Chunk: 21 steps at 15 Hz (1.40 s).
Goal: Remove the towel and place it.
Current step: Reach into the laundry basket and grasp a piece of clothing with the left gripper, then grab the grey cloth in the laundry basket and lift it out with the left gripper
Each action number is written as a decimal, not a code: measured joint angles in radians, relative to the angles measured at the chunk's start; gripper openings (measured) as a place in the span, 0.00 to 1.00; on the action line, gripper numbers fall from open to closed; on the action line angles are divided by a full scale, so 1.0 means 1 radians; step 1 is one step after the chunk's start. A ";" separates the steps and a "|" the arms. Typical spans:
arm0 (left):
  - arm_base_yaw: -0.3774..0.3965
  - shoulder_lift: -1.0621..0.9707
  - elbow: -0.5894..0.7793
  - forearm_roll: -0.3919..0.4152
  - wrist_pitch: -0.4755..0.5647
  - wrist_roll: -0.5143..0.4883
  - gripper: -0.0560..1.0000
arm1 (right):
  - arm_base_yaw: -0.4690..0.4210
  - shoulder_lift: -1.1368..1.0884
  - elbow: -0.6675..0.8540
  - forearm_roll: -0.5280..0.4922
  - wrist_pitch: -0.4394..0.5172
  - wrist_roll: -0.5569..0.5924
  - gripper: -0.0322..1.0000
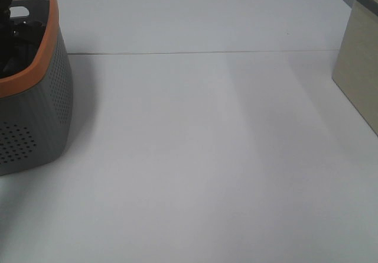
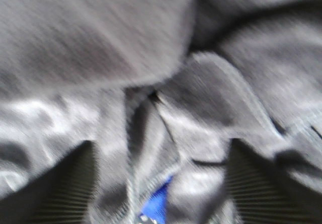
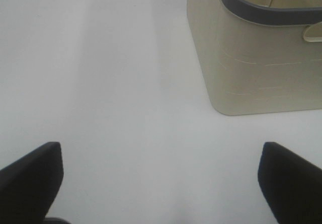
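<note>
Inside the orange-rimmed basket (image 1: 41, 115), the left gripper (image 2: 162, 148) straddles towel (image 2: 100, 43) folds, grip uncertain; it could drag the blue cloth (image 2: 158, 204) along. The right gripper (image 3: 161, 148) gapes empty.

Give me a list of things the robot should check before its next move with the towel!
1. Left end effector at the towel: ok, dark cloth fills its view.
2. Towel gripped: cannot tell, view blurred.
3. Only towel between the fingers: not ok, bright blue cloth peeks there.
4. Right end effector open, empty: ok.
5. Beige basket upright beside it: ok.
</note>
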 joint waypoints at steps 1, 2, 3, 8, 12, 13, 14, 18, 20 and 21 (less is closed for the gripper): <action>0.000 0.005 0.000 -0.001 -0.014 0.000 0.58 | 0.000 0.000 0.000 0.000 0.000 0.000 0.96; 0.000 0.009 0.000 -0.005 -0.019 0.000 0.55 | 0.000 0.000 0.000 0.000 0.000 0.000 0.96; 0.000 0.014 0.000 -0.015 -0.026 0.000 0.54 | 0.000 0.000 0.000 0.000 0.000 0.000 0.96; 0.001 0.022 0.000 -0.039 -0.032 -0.067 0.53 | 0.000 0.000 0.000 0.000 0.000 0.000 0.96; 0.001 0.022 0.000 -0.037 -0.036 -0.078 0.45 | 0.000 0.000 0.000 0.000 0.000 0.000 0.96; 0.001 0.022 -0.002 -0.036 -0.036 -0.078 0.40 | 0.000 0.000 0.000 0.000 0.000 0.000 0.96; 0.001 0.022 -0.002 -0.029 -0.036 -0.079 0.37 | 0.000 0.000 0.000 0.000 0.000 0.000 0.96; 0.001 0.022 -0.002 0.003 -0.036 -0.081 0.26 | 0.000 0.000 0.000 0.000 0.000 0.000 0.96; 0.001 0.022 -0.002 0.004 -0.036 -0.067 0.13 | 0.000 0.000 0.000 0.000 0.000 0.000 0.96; 0.001 0.022 -0.002 0.006 -0.036 -0.055 0.07 | 0.000 0.000 0.000 0.000 0.000 0.000 0.96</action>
